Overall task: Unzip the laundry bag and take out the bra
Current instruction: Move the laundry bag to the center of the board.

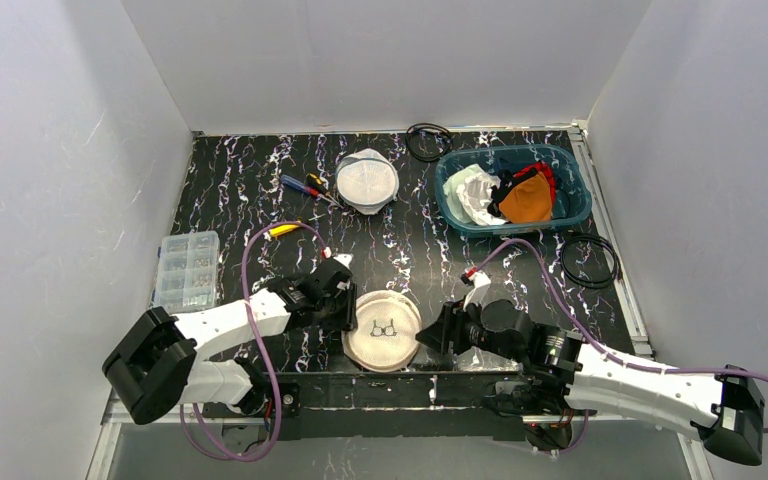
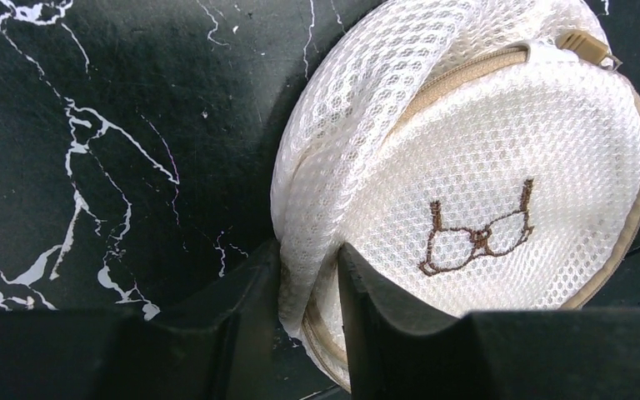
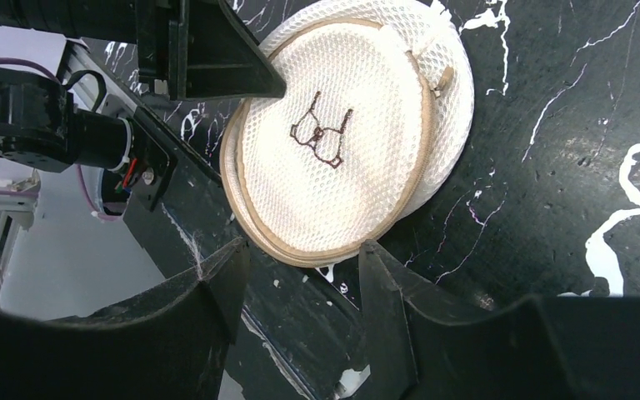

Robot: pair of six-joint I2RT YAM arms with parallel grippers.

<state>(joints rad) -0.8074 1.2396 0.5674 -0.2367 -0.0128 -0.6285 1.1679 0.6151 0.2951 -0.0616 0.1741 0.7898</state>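
Observation:
The laundry bag (image 1: 384, 328) is a round white mesh pouch with a tan zip band and a brown bra outline stitched on its lid. It lies flat near the table's front edge. My left gripper (image 2: 308, 254) is shut on the bag's (image 2: 483, 167) left rim, with mesh pinched between its fingers. The zipper pull (image 2: 587, 43) sits at the far rim and the zip looks closed. My right gripper (image 3: 304, 250) stands open just off the bag's (image 3: 333, 142) right edge, with nothing between its fingers. The bra itself is hidden.
A second round mesh pouch (image 1: 366, 180) and screwdrivers (image 1: 305, 187) lie at the back centre. A teal basket (image 1: 580, 190) of clothes stands back right, with cable coils (image 1: 589, 262) beside it. A clear parts box (image 1: 187, 268) is at the left.

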